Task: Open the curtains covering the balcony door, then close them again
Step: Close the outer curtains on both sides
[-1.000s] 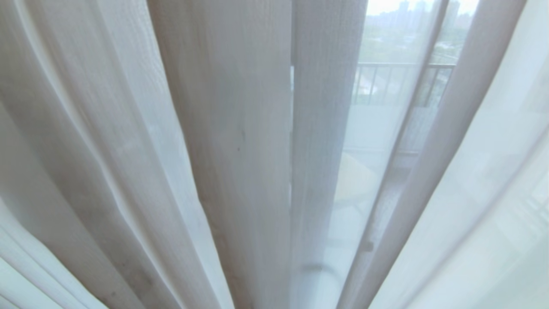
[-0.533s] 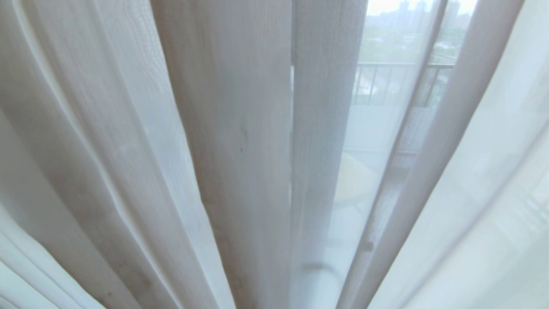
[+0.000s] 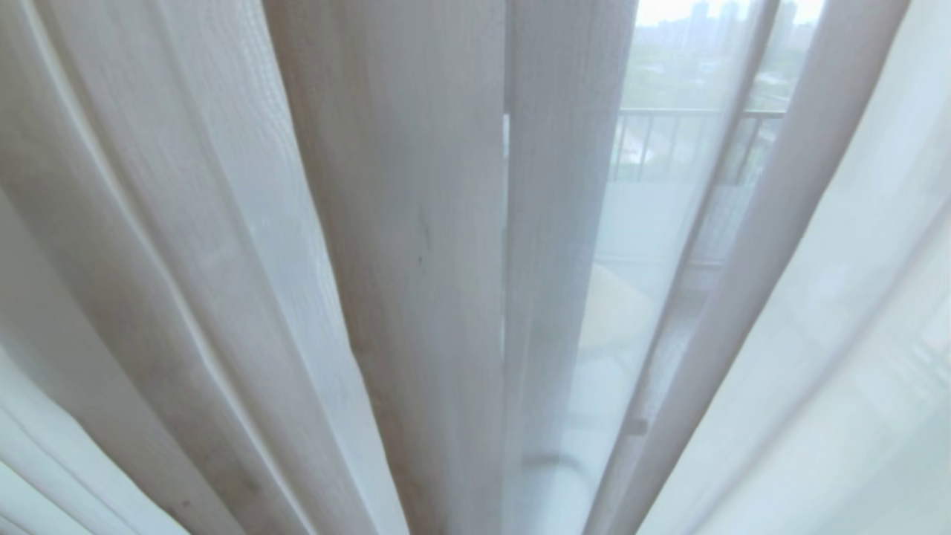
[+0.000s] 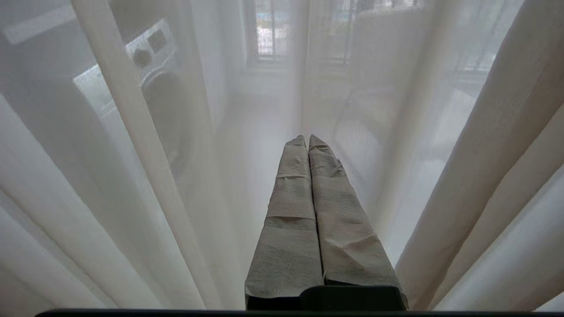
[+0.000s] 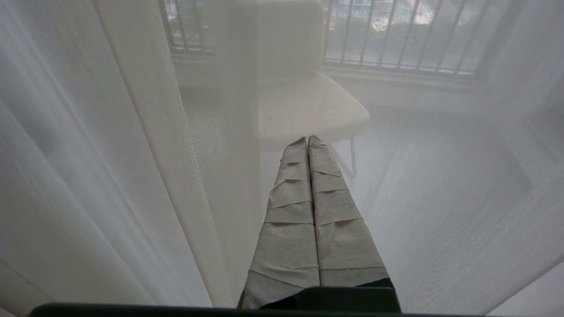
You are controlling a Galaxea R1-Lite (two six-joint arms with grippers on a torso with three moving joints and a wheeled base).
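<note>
left gripper (image 4: 307,140), left wrist view: fingers pressed together, holding nothing, facing the sheer curtains (image 4: 145,145). right gripper (image 5: 307,140), right wrist view: likewise closed and empty, a chair (image 5: 308,105) behind the sheer. head view: curtains (image 3: 401,223) fill everything.

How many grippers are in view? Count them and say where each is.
2. The left gripper, jaws shut, faces the curtains in the left wrist view; the right gripper, jaws shut, faces them in the right wrist view. Neither shows in the head view.
</note>
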